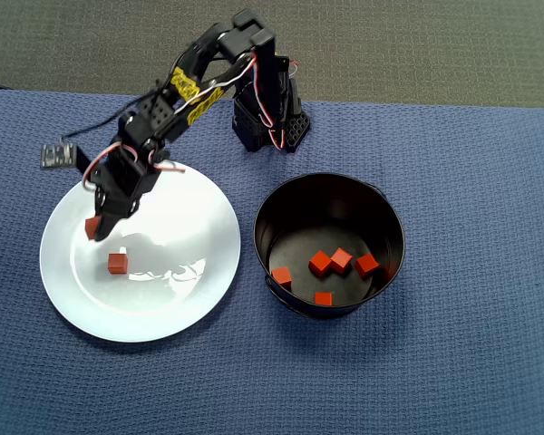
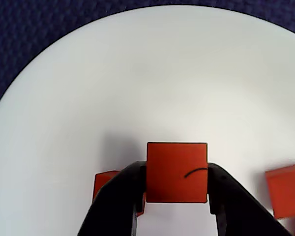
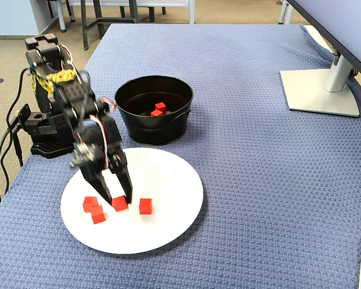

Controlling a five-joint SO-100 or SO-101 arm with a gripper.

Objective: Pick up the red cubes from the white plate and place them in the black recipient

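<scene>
My gripper (image 2: 177,172) is shut on one of the red cubes (image 2: 177,162), which is pinched between both black fingers low over the white plate (image 2: 137,73). In the overhead view the gripper (image 1: 95,227) is over the plate's (image 1: 163,299) left part, with the held cube (image 1: 92,227) at its tip. A loose cube (image 1: 118,263) lies just below it. In the fixed view the gripper (image 3: 120,201) holds its cube beside two cubes (image 3: 94,208) on the left and one (image 3: 145,206) on the right. The black recipient (image 1: 326,195) stands right of the plate with several cubes (image 1: 331,262) inside.
Plate and pot stand on a blue woven cloth (image 3: 259,180). The arm's base (image 1: 270,122) is behind them. In the fixed view a monitor stand (image 3: 319,90) sits at the far right and cables (image 3: 6,150) hang at the left edge.
</scene>
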